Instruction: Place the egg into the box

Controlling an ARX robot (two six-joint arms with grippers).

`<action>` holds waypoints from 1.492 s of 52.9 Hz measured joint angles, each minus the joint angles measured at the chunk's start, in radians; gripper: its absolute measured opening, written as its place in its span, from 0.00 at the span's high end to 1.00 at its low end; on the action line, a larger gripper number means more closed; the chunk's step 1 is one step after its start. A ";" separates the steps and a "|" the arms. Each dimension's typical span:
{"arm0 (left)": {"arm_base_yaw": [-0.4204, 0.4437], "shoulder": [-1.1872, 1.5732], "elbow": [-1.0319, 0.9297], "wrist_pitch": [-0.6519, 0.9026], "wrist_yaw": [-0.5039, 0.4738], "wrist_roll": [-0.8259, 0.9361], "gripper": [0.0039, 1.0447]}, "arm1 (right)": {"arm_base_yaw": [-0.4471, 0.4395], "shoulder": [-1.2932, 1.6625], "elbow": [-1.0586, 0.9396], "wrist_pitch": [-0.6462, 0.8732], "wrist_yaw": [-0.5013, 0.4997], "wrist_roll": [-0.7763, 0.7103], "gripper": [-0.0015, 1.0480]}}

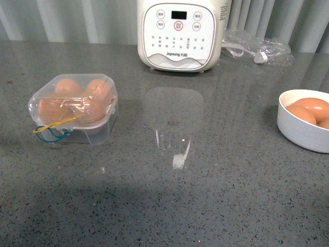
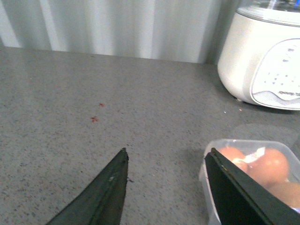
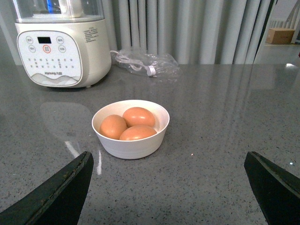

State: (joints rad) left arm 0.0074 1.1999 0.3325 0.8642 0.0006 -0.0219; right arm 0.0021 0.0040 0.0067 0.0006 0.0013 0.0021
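Note:
The box (image 1: pixel 72 105) is a clear plastic case with its lid down, several brown eggs inside and a yellow and blue cord (image 1: pixel 51 131) at its front. It stands at the left of the counter. In the left wrist view my left gripper (image 2: pixel 168 151) is open over bare counter, and the box (image 2: pixel 262 161) lies just beside and partly behind one finger. Three eggs, side by side, lie in a round white bowl (image 3: pixel 131 145). My right gripper (image 3: pixel 168 153) is wide open a little short of that bowl, with nothing between its fingers. Neither gripper shows in the front view.
A cream kitchen appliance (image 1: pixel 180 36) stands at the back centre. A crumpled clear bag with a cable (image 1: pixel 257 49) lies to its right. The bowl (image 1: pixel 303 134) sits at the counter's right edge in the front view. Small red specks (image 2: pixel 96 117) mark the grey counter.

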 joint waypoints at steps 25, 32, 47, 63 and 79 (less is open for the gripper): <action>-0.008 -0.327 -0.232 -0.100 -0.001 0.015 0.97 | 0.000 0.000 0.000 0.000 0.000 0.000 0.07; -0.008 -0.415 -0.269 -0.153 -0.001 0.015 0.97 | 0.000 0.000 0.000 0.000 0.000 0.000 0.07; -0.008 -0.566 -0.304 -0.239 -0.001 0.016 0.97 | 0.000 0.000 0.000 0.000 0.000 0.000 0.07; -0.008 -0.746 -0.304 -0.412 -0.002 0.016 0.97 | 0.000 0.000 0.000 0.000 0.000 0.000 0.07; -0.008 -0.903 -0.305 -0.563 -0.002 0.017 0.97 | 0.000 0.000 0.000 0.000 0.000 0.000 0.07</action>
State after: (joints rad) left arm -0.0002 0.2974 0.0277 0.3008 -0.0010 -0.0051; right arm 0.0021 0.0040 0.0067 0.0006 0.0013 0.0021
